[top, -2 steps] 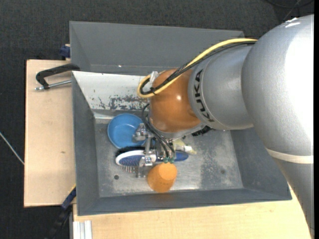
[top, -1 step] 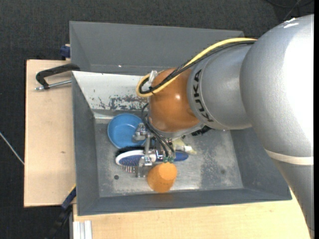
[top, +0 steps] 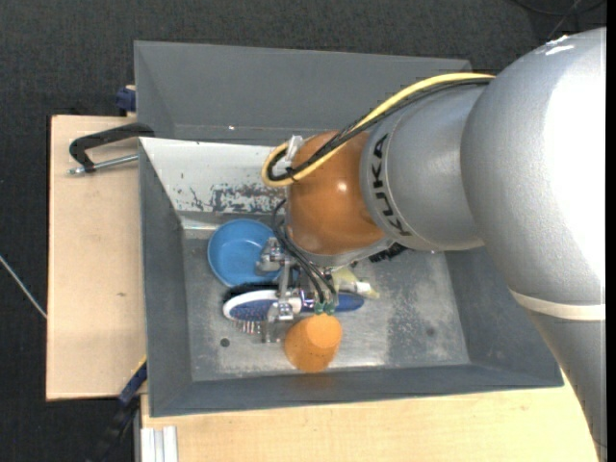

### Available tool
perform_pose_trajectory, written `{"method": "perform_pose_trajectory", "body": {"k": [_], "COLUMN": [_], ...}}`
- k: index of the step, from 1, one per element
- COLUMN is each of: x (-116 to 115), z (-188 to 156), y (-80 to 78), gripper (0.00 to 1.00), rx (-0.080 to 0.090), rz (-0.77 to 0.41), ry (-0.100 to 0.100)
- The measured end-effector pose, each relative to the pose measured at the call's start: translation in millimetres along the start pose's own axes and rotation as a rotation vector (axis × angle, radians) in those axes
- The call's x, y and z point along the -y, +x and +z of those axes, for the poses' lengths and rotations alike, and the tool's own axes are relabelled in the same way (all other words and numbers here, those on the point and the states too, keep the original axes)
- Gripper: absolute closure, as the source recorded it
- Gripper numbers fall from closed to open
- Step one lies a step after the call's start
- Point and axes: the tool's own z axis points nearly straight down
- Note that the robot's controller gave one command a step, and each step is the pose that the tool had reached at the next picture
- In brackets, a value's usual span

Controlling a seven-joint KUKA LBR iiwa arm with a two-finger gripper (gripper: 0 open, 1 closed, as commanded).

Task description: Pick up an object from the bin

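My gripper (top: 279, 308) hangs low over the middle of the bin floor, under the orange wrist cover. Its metal tip is down on a blue and white brush-like thing (top: 248, 305) that lies flat across the floor, with grey bristles at its front. An orange cup (top: 313, 342) rests just in front of the gripper, touching or nearly touching it. A blue bowl (top: 237, 250) sits upright behind and left of the gripper.
The bin's back wall slopes up behind the bowl. Bare grey floor lies to the right of the cup and along the left wall. The arm covers the right rear of the bin.
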Motion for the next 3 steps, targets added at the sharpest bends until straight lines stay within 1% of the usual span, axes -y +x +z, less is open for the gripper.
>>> {"method": "perform_pose_trajectory", "body": {"k": [1,2,3], "x": [-1.0,-4.1,-6.9], "z": [-0.6,-3.9,-9.4], "y": [-0.1,-1.7,-1.8], "gripper": [0.00,1.00,1.00], "rx": [0.000,0.005,0.001], "rz": [0.000,-0.004,-0.008], "ry": [0.000,-0.005,-0.002]}}
